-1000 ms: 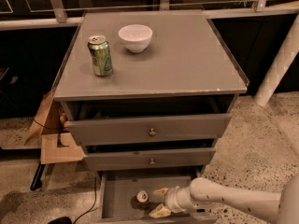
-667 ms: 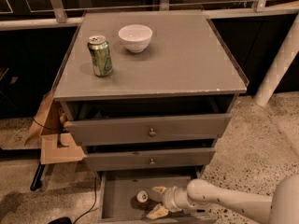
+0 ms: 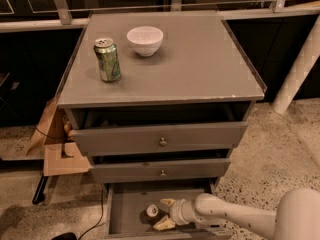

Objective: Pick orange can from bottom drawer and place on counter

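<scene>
Two-finger gripper (image 3: pixel 165 213) on the white arm is down inside the bottom drawer (image 3: pixel 125 216), the lowest, deepest plain grey wooden box, which is pulled open. Fingers are spread wide w/ nothing held, yellowish tips pointing left. The orange can (image 3: pixel 152 211), small orange-brown metal w/ silver top, stands upright on the drawer floor just left of the tips, at the mouth of the gap; can't tell if touching.

Vs. approx. 1 s ago: gripper has edged left toward the can, so the gap btwn them is clearly smaller. The can itself hasn't moved. Reach looks nearly done, grasp not yet made. Prob. needs a bit more advance so the fingers straddle the can, then close.

Flat square grey counter (image 3: pixel 200 64) atop the cabinet carries a green metal can (image 3: pixel 107 60) & a round white bowl (image 3: pixel 145 40) at left-rear. The bare grey to their right looks like a fair drop spot.
</scene>
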Tool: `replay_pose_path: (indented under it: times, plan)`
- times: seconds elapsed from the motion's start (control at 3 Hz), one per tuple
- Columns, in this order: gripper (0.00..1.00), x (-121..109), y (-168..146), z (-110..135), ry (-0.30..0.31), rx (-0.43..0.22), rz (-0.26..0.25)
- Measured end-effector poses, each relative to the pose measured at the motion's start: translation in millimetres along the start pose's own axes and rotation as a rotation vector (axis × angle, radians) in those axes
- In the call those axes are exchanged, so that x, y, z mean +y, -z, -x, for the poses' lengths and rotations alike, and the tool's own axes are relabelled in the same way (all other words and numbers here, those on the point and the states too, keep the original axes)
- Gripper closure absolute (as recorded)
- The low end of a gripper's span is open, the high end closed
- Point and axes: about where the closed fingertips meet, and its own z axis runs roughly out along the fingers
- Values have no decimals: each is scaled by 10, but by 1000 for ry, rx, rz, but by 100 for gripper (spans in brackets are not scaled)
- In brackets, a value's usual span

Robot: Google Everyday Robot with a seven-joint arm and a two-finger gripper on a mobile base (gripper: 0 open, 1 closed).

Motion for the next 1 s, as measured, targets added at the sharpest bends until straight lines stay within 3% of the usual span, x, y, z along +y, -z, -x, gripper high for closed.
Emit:
replay_pose_path:
  times: [0.33, 1.0]
  plan:
    - [22, -140, -190, -71, -25, -10, -18]
    - [23, -245, -560, -184, -65, -22, 7]
